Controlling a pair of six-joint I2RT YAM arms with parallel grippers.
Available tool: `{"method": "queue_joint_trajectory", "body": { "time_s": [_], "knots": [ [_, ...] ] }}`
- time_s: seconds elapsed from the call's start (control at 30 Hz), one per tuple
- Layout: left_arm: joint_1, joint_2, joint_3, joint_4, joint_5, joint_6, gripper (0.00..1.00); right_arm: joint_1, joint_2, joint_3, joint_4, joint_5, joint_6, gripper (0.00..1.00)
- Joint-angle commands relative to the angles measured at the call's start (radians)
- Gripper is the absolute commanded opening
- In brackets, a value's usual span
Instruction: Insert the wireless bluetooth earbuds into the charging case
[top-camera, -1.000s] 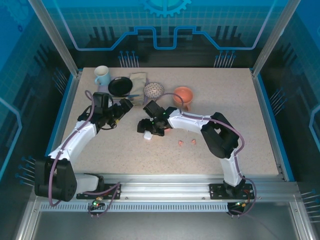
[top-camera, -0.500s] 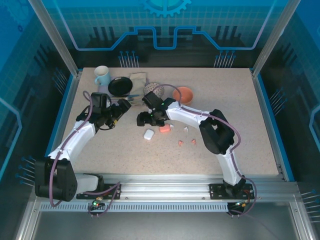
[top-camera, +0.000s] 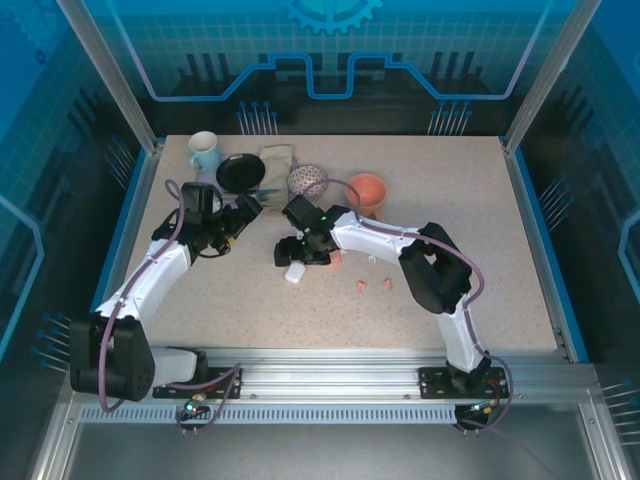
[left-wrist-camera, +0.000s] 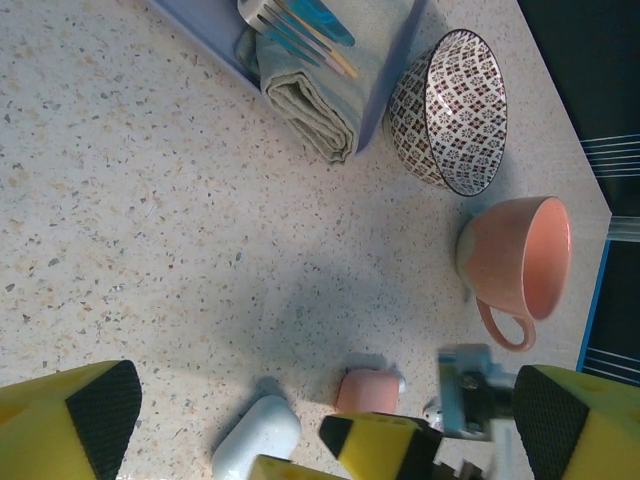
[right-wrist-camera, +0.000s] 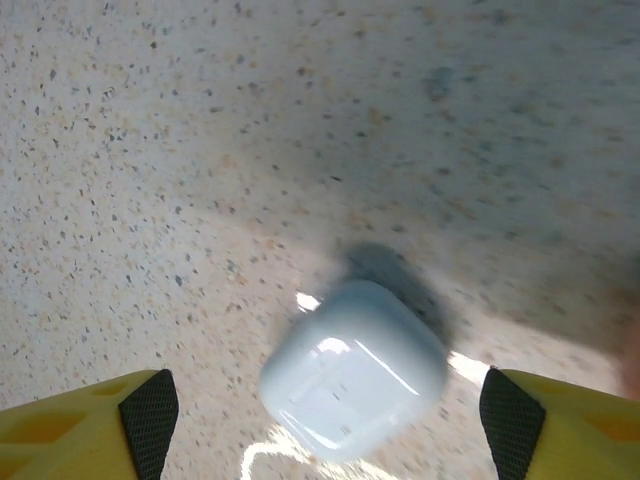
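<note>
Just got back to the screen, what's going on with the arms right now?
The right gripper is open right over the white case, jaws spread either side of it, not closed on it. The pink case lies beside it. Two pink earbuds lie loose on the table further right, not in any case. The left gripper is open and empty, off to the left.

Top camera: high behind the arm bases, looking down across the whole surface. Left wrist camera: mid-range, oblique, toward the patterned bowl. Right wrist camera: close, near-vertical. All three cover the white case.
</note>
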Motion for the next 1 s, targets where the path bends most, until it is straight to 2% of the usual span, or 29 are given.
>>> {"method": "queue_joint_trajectory", "body": {
  "time_s": [0.0, 0.3, 0.67, 0.97],
  "knots": [
    [0.008, 0.012, 0.031, -0.013, 0.041, -0.006, 0.99, -0.051, -0.097, -0.07, -0.019, 0.041, 0.007, 0.83],
    [0.007, 0.026, 0.042, -0.014, 0.061, -0.005, 0.99, -0.097, -0.202, -0.221, -0.002, 0.044, 0.011, 0.84],
    [-0.002, 0.053, 0.065, -0.011, 0.068, -0.011, 0.99, -0.103, -0.159, -0.256, 0.04, 0.009, 0.049, 0.85],
    [-0.02, 0.073, 0.082, -0.011, 0.063, -0.015, 0.99, -0.121, -0.084, -0.197, 0.042, -0.018, 0.073, 0.85]
  ]
}}
